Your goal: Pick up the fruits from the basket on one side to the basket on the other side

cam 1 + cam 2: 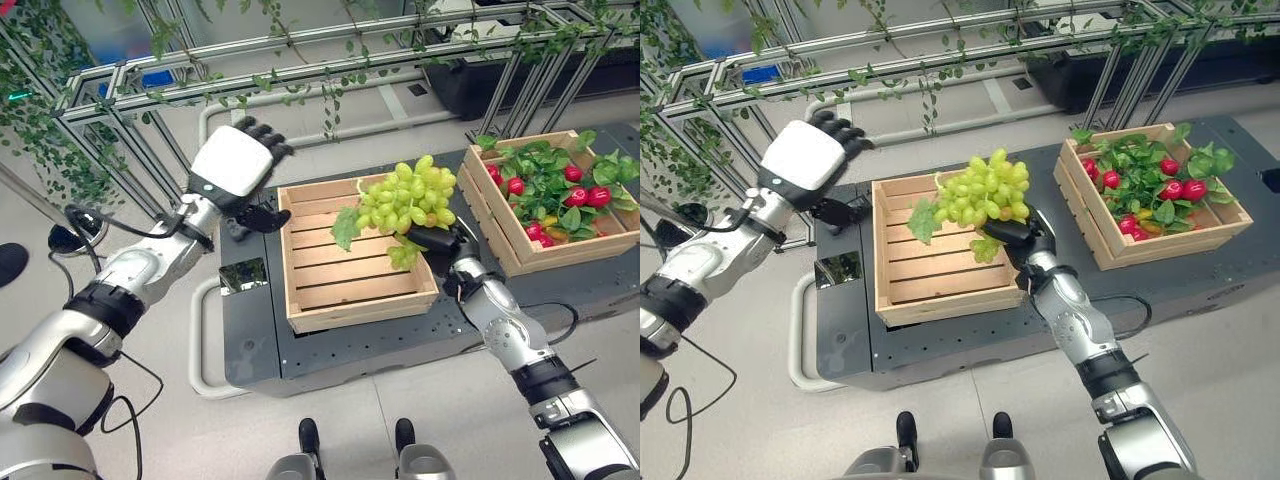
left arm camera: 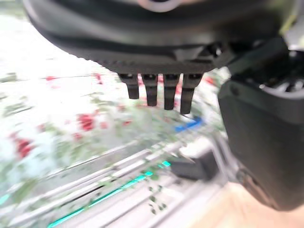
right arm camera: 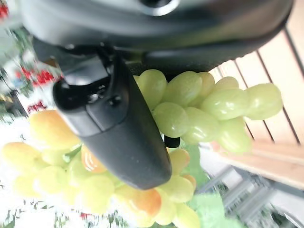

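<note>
Green grape bunch (image 1: 408, 205) is up in my right hand (image 1: 438, 240), fingers + thumb curled round its underside; wrist view shows thumb across the grapes, slats behind. Bunch hangs above the right half of the empty slatted crate (image 1: 340, 290), near its right wall, clear of the slats, one leaf drooping off its left end. Long axis runs roughly left-low to right-high, hand under the right end. So the drop spot lies straight below and a bit to my left: judge lower + let go, little sideways travel needed. Source crate (image 1: 520, 255) w/ red fruit and leaves sits to the right on the same dark worktop (image 1: 250, 340). Left hand (image 1: 235, 160) is raised off the crate's left corner, fingers straight, holding nothing.
</note>
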